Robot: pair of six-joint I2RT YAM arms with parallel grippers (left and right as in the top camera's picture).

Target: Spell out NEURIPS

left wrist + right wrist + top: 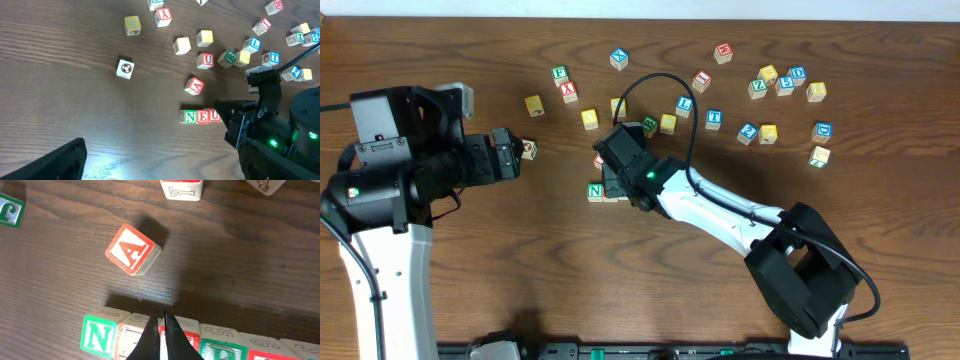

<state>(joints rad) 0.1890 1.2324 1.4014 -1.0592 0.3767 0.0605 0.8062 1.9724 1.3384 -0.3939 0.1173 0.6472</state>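
A row of wooden letter cubes lies on the table, starting with a green N [100, 336], then E [131, 341] and a red U [194, 341]. A green R [226, 351] and a red-faced cube [265, 356] follow; its letter is cut off. In the left wrist view the cubes N [190, 117], E [202, 117] and U [215, 116] show, and the right arm hides the rest. My right gripper [164, 325] is shut and empty, with its tips over the E and U. It covers most of the row in the overhead view [615, 185]. My left gripper [516, 155] stands wide open and empty, left of the row.
A red A cube [132, 248] lies tilted just behind the row. A white-faced cube [125, 69] sits in front of the left gripper. Several loose cubes are scattered at the back, among them Y [619, 58], L [684, 104] and T [714, 119].
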